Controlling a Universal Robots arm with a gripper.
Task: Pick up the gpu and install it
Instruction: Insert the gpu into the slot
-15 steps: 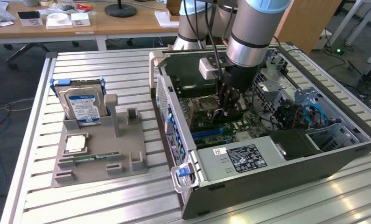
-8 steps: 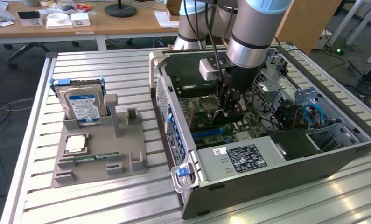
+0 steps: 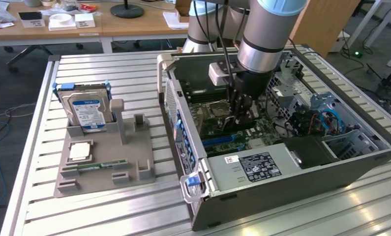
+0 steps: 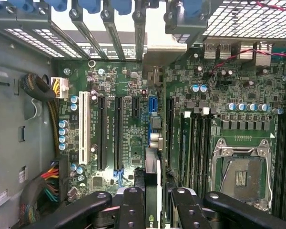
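Observation:
My gripper (image 3: 240, 114) reaches down inside the open computer case (image 3: 182, 113), over the green motherboard (image 4: 128, 76). It is shut on the gpu (image 4: 153, 167), which I see edge-on between the black fingers (image 4: 131, 205) in the wrist view. The card runs from the fingers to its silver end bracket (image 4: 164, 50) at the case's rear wall. It stands upright along the row of long black expansion slots (image 4: 118, 133), beside the blue short slot (image 4: 152, 102). Whether its edge sits in a slot I cannot tell. In the exterior view the dark card (image 3: 234, 127) hangs just below the fingers.
A grey holder (image 3: 103, 162) at the exterior view's left carries a hard drive (image 3: 87, 110), a processor chip (image 3: 79, 151) and a green memory stick (image 3: 93, 166). Inside the case are the power supply (image 3: 257, 164), the bare processor socket (image 4: 240, 174) and cable bundles (image 4: 43, 90).

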